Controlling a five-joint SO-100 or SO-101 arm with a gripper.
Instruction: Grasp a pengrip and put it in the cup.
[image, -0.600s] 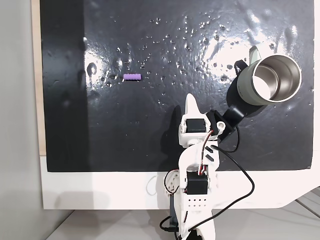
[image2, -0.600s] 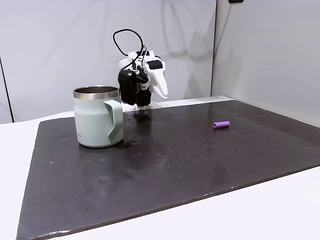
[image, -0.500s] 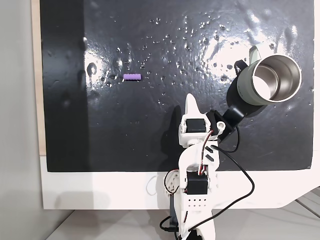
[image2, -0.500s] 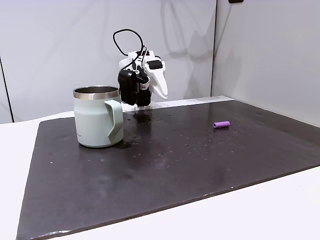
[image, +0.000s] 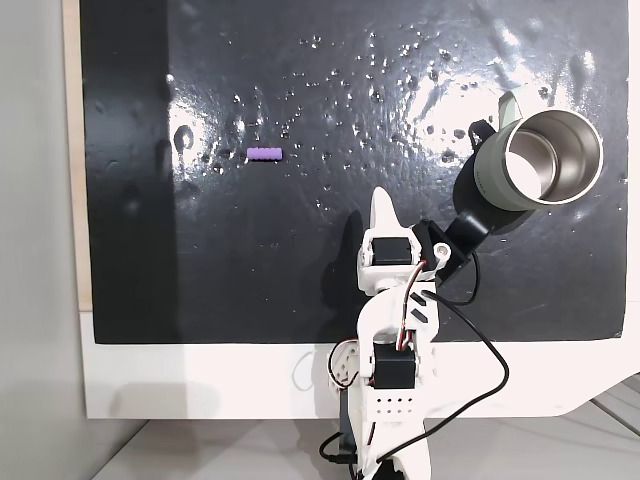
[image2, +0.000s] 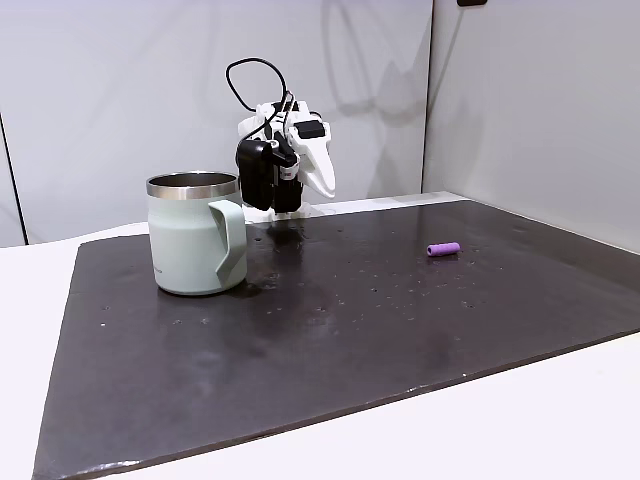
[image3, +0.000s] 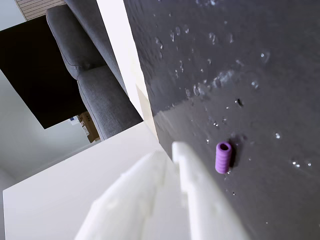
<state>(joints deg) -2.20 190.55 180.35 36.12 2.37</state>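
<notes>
We see the pengrip (image: 265, 154) lying on its side on the black mat (image: 300, 280) that covers the counter (image2: 560, 420), well apart from the cup (image: 538, 160) (which stands upright near the mat's other edge). The pincer (image: 378, 204), its white fingers (image3: 165, 195) pressed together and holding nothing, hangs above the mat between them.
</notes>
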